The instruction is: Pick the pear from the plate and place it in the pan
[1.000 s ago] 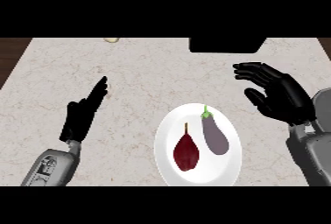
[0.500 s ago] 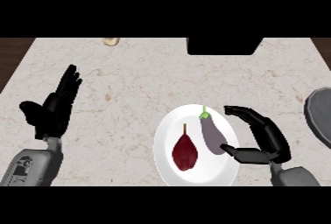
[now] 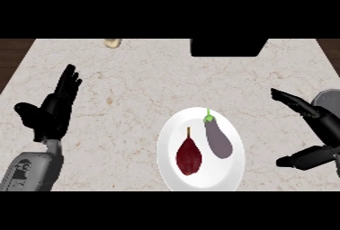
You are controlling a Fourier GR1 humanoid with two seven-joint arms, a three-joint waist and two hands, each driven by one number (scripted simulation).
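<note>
A dark red pear (image 3: 189, 155) lies on the left half of a white plate (image 3: 171, 168) in the head view, stem pointing away. Beside it on the same plate rests a purple eggplant (image 3: 217, 139) with a green cap. My right hand (image 3: 317, 122) hovers to the right of the plate, apart from it, fingers straight and thumb spread, holding nothing. My left hand (image 3: 53, 110) rests open at the left side, fingers up. The pan (image 3: 224, 46) shows as a grey round shape at the right edge, partly behind my right hand.
A small tan object (image 3: 112, 43) sits at the counter's far left edge. Marble counter (image 3: 146, 90) stretches between the plate and the pan. Dark wood borders the counter at both upper corners.
My right hand has pulled away from the eggplant to the right of the plate, opening its fingers. My left hand has stayed at the left, nearly unmoved. Pear and eggplant lie unmoved.
</note>
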